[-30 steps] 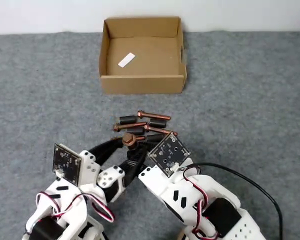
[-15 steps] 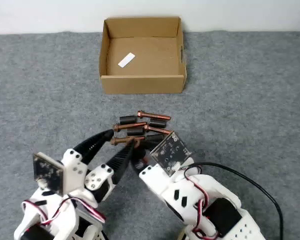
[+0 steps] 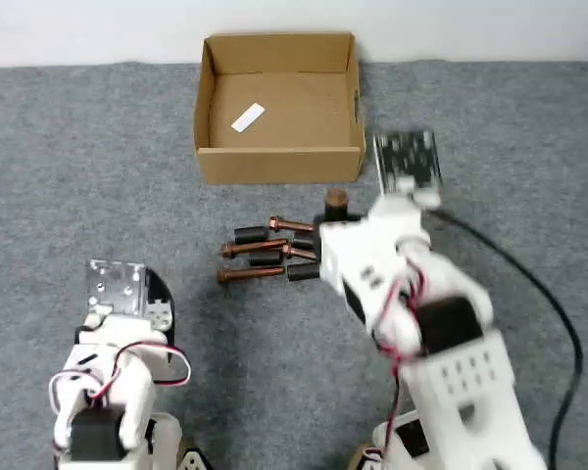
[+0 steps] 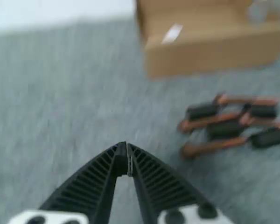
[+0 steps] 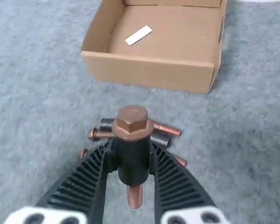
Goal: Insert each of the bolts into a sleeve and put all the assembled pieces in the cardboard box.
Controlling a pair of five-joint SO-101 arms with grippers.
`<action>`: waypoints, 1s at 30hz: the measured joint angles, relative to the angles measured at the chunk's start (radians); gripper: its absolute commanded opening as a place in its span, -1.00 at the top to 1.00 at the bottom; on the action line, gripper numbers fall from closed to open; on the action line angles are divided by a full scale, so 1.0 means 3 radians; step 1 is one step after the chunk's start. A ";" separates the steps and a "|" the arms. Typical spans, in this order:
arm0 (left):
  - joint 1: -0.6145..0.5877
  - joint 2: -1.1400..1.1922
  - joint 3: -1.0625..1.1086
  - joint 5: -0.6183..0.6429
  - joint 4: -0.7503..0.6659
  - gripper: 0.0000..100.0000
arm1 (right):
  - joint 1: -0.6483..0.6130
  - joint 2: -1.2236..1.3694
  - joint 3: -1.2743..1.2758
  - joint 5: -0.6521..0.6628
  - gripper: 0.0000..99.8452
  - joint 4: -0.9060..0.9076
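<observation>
Carpet (image 3: 78,196), cardboard box (image 3: 279,164) with paper slip (image 3: 247,117)

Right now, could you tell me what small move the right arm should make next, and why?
The right gripper is shut on a sleeve with a bolt through it, short of the near wall of the cardboard box, and the box holds no pieces. I would probably carry it forward over the box and let go there.

Bolts (image 3: 250,275) are copper, sleeves (image 3: 252,235) black, the carpet (image 3: 78,176) flecked grey, the cardboard box (image 3: 279,164) tan with a white label (image 3: 247,117).
</observation>
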 measured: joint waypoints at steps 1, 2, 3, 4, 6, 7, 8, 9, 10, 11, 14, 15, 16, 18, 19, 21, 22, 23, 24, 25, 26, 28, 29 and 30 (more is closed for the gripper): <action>-0.0066 0.0000 0.0128 -0.0005 -0.0005 0.99 | 0.0005 0.0189 -0.0148 0.0000 0.98 -0.0005; -0.0128 0.0000 0.0251 0.0000 -0.0036 0.99 | 0.0005 0.0384 -0.0286 0.0000 0.98 -0.0051; -0.0159 0.0020 0.0363 0.0000 -0.0066 0.99 | 0.0005 0.0573 -0.0409 0.0000 0.98 -0.0118; -0.0194 0.0036 0.0465 -0.0010 -0.0107 0.99 | 0.0010 0.0767 -0.0537 0.0010 0.98 -0.0199; -0.0266 0.0031 0.0624 -0.0010 -0.0210 0.99 | 0.0031 0.1120 -0.0762 0.0118 0.98 -0.0414; -0.0297 0.0026 0.0696 -0.0010 -0.0266 0.99 | 0.0051 0.1289 -0.0859 0.0189 0.98 -0.0547; -0.0312 0.0031 0.0757 -0.0010 -0.0317 0.99 | 0.0061 0.1447 -0.0946 0.0256 0.98 -0.0680; -0.0317 0.0031 0.0823 -0.0005 -0.0363 0.99 | 0.0066 0.1606 -0.1023 0.0322 0.98 -0.0813; -0.0322 0.0031 0.0869 -0.0010 -0.0389 0.99 | 0.0072 0.1759 -0.1110 0.0394 0.98 -0.0951; -0.0322 0.0031 0.0880 -0.0010 -0.0399 0.99 | 0.0092 0.1908 -0.1176 0.0460 0.98 -0.1079; -0.0322 0.0031 0.0880 -0.0010 -0.0419 0.99 | 0.0138 0.2348 -0.1360 0.0644 0.98 -0.1442; -0.0322 0.0031 0.0880 -0.0010 -0.0425 0.99 | 0.0153 0.2486 -0.1412 0.0701 0.98 -0.1539; -0.0322 0.0031 0.0880 -0.0010 -0.0425 0.99 | 0.0174 0.2624 -0.1468 0.0747 0.98 -0.1637; -0.0322 0.0031 0.0880 -0.0010 -0.0425 0.99 | 0.0205 0.2864 -0.1570 0.0818 0.98 -0.1836; -0.0322 0.0031 0.0880 -0.0010 -0.0425 0.99 | 0.0215 0.2982 -0.1621 0.0839 0.98 -0.1933; -0.0322 0.0031 0.0880 -0.0010 -0.0425 0.99 | 0.0230 0.3191 -0.1724 0.0854 0.98 -0.2128; -0.0322 0.0031 0.0880 0.0005 -0.0425 0.99 | 0.0235 0.3294 -0.1780 0.0864 0.98 -0.2220; -0.0322 0.0031 0.0880 0.0061 -0.0425 0.99 | 0.0235 0.3391 -0.1831 0.0869 0.98 -0.2302; -0.0322 0.0031 0.0880 0.0138 -0.0425 0.99 | 0.0235 0.3488 -0.1877 0.0869 0.98 -0.2378; -0.0322 0.0031 0.0880 0.0210 -0.0425 0.99 | 0.0235 0.3601 -0.1933 0.0869 0.98 -0.2440; -0.0322 0.0031 0.0880 0.0271 -0.0425 0.99 | 0.0235 0.3713 -0.1995 0.0869 0.98 -0.2481; -0.0322 0.0031 0.0880 0.0322 -0.0425 0.99 | 0.0235 0.3928 -0.2117 0.0869 0.98 -0.2511; -0.0322 0.0031 0.0880 0.0332 -0.0425 0.99 | 0.0235 0.4046 -0.2189 0.0869 0.98 -0.2516; -0.0322 0.0031 0.0880 0.0338 -0.0425 0.99 | 0.0235 0.4158 -0.2261 0.0869 0.98 -0.2516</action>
